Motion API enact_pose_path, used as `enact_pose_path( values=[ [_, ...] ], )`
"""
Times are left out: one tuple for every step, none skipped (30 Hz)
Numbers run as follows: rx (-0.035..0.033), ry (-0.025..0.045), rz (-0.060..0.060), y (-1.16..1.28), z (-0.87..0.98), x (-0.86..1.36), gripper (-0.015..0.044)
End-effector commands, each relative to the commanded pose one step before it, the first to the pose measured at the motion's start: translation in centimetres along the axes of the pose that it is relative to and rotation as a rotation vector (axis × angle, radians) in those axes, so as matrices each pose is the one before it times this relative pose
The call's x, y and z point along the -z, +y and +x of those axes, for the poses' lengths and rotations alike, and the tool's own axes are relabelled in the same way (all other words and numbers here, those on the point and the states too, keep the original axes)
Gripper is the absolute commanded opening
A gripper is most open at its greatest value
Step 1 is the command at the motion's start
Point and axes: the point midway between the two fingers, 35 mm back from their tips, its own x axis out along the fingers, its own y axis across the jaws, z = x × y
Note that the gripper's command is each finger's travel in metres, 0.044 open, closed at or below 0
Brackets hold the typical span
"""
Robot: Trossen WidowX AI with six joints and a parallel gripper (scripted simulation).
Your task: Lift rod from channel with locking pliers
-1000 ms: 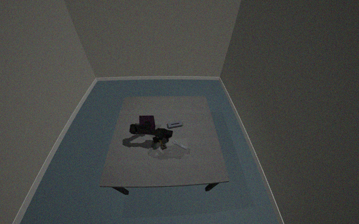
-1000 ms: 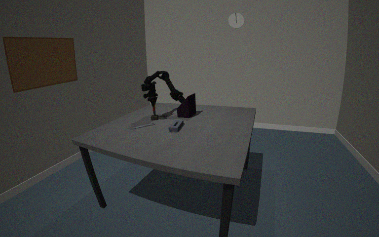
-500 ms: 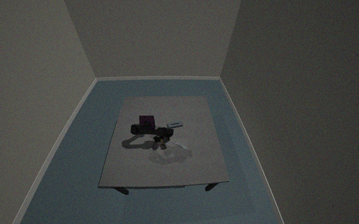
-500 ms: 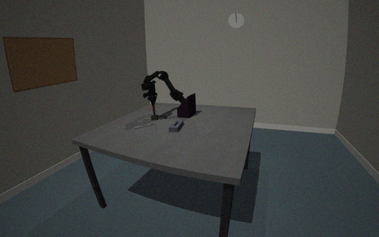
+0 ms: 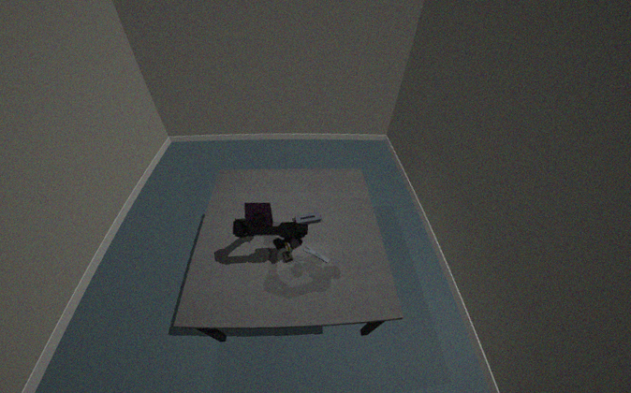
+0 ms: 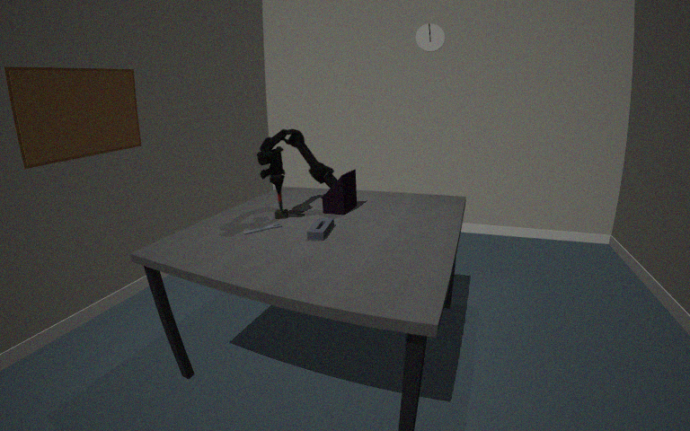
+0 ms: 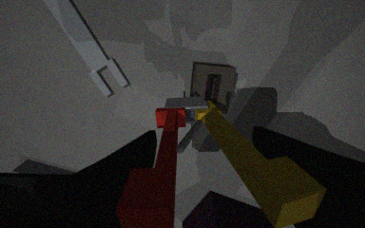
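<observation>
My hand [image 5: 283,243] [image 6: 278,181] [image 7: 204,134] is partly open, its red and yellow fingers pointing down near a small slotted block [image 5: 287,258] [image 6: 278,215] [image 7: 201,75] on the tabletop [image 5: 357,291] [image 6: 366,264] [image 7: 143,114]. I can't make out the rod.

Black arm [image 5: 263,231] bent over the grey table [image 5: 346,292], near what looks like a slotted block [image 5: 307,219].

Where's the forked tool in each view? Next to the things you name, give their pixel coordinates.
Top: just below picture centre, slanting down to the right.
Exterior: left of centre, on the near side of the slotted block.
Wrist: upper left, fork end pointing down and right, far end cut off.
Shared landmark: slotted block [image 5: 287,260] [image 6: 281,215] [image 7: 200,78], beside the forked tool [image 5: 316,254] [image 6: 262,229] [image 7: 85,46].
</observation>
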Motion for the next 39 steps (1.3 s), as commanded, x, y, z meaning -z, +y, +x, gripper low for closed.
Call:
enact_pose_path(
  values=[
    [-0.01266,-0.00019,-0.0241,0.685,-0.239,-0.108,0.0321],
    [-0.00056,0.0004,-0.0061,0.141,-0.008,0.008,0.0321],
    [-0.00055,0.00039,-0.0061,0.142,-0.008,0.008,0.0321],
    [-0.00055,0.00038,-0.0061,0.142,-0.008,0.008,0.0321],
    [-0.00054,0.00038,-0.0061,0.142,-0.008,0.008,0.0321],
    [-0.00054,0.00037,-0.0061,0.142,-0.008,0.008,0.0321],
    [-0.00053,0.00037,-0.0061,0.143,-0.008,0.008,0.0321],
    [-0.00053,0.00036,-0.0061,0.143,-0.008,0.008,0.0321],
    [-0.00052,0.00035,-0.0061,0.143,-0.008,0.008,0.0321],
    [-0.00052,0.00035,-0.0061,0.143,-0.008,0.008,0.0321],
    [-0.00051,0.00034,-0.0061,0.143,-0.008,0.008,0.0321],
    [-0.00051,0.00033,-0.0061,0.144,-0.008,0.008,0.0321],
    [-0.0005,0.00033,-0.0061,0.144,-0.008,0.008,0.0321],
    [-0.0005,0.00032,-0.0061,0.144,-0.008,0.008,0.0321],
    [-0.00049,0.00032,-0.0061,0.144,-0.008,0.008,0.0321],
    [-0.00049,0.00031,-0.0061,0.144,-0.008,0.008,0.0321],
    [-0.00048,0.0003,-0.0061,0.145,-0.008,0.007,0.0321],
    [-0.00048,0.0003,-0.0061,0.145,-0.008,0.007,0.0321],
    [-0.00047,0.00029,-0.0061,0.145,-0.008,0.007,0.0321],
    [-0.00047,0.00029,-0.0061,0.145,-0.007,0.007,0.0321],
    [-0.00046,0.00028,-0.0061,0.146,-0.007,0.007,0.0321],
    [-0.00045,0.00028,-0.0061,0.146,-0.007,0.007,0.0321],
    [-0.00045,0.00027,-0.0061,0.146,-0.007,0.007,0.0321],
    [-0.00044,0.00026,-0.0061,0.146,-0.007,0.007,0.0321],
    [-0.00044,0.00026,-0.0061,0.146,-0.007,0.007,0.0321],
    [-0.00043,0.00025,-0.0061,0.147,-0.007,0.007,0.0321],
    [-0.00043,0.00025,-0.0061,0.147,-0.007,0.007,0.0321],
    [-0.00042,0.00024,-0.0061,0.147,-0.007,0.007,0.0321],
    [-0.00042,0.00024,-0.0061,0.147,-0.007,0.007,0.0321],
    [-0.00041,0.00023,-0.0061,0.147,-0.007,0.007,0.0321],
    [-0.0004,0.00023,-0.0061,0.148,-0.007,0.007,0.0321],
    [-0.0004,0.00022,-0.0061,0.148,-0.007,0.007,0.0321],
    [-0.00039,0.00021,-0.0061,0.148,-0.007,0.007,0.0321],
    [-0.00039,0.00021,-0.0061,0.148,-0.007,0.006,0.0321],
    [-0.00038,0.0002,-0.0061,0.148,-0.007,0.006,0.0321],
    [-0.00037,0.0002,-0.0061,0.149,-0.007,0.006,0.0321],
    [-0.00037,0.00019,-0.0061,0.149,-0.007,0.006,0.0321],
    [-0.00036,0.00019,-0.0061,0.149,-0.007,0.006,0.0321],
    [-0.00036,0.00018,-0.0061,0.149,-0.006,0.006,0.0321]
  ],
)
